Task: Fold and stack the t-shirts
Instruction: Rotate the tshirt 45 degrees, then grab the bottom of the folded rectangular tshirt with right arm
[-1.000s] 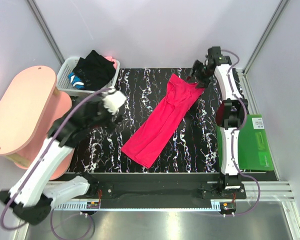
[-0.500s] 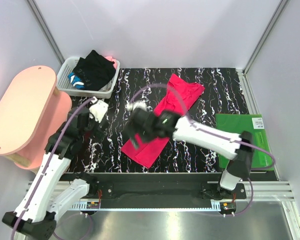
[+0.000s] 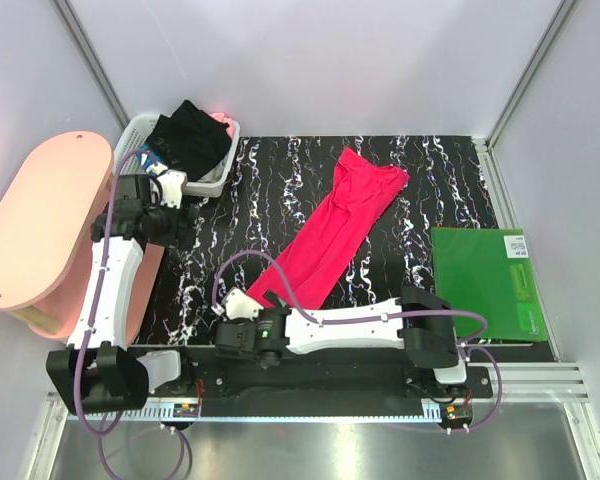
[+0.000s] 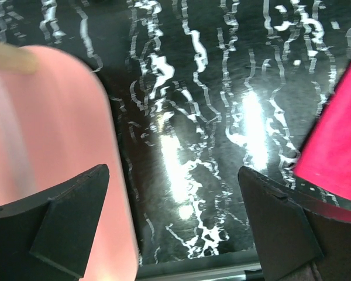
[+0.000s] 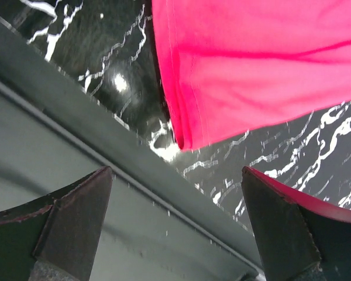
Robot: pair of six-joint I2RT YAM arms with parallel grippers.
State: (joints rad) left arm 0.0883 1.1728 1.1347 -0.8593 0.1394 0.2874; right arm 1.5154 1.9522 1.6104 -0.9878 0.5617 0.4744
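Note:
The pinkish-red t-shirt [image 3: 330,235] lies on the black marbled table [image 3: 420,200] as a long, narrow slanted strip, running from the far right to the near middle. Its near end fills the top of the right wrist view [image 5: 251,58], and an edge of it shows in the left wrist view [image 4: 339,134]. A black t-shirt [image 3: 188,140] is heaped in the white basket [image 3: 138,165]. My left gripper [image 3: 170,200] [image 4: 172,172] hangs open over the table's left edge, holding nothing. The right gripper [image 3: 230,335] [image 5: 176,170] is open and empty, low over the table's near edge, just short of the red shirt's near end.
A pink oval stool [image 3: 50,230] stands left of the table and shows in the left wrist view [image 4: 52,129]. A green mat [image 3: 490,280] lies at the right. My right arm [image 3: 360,325] stretches along the near edge. Grey walls enclose the back and sides.
My right arm swept from the red shirt's far end across to the near edge and its jaws widened. The left arm drew back toward the basket. The red shirt stayed put.

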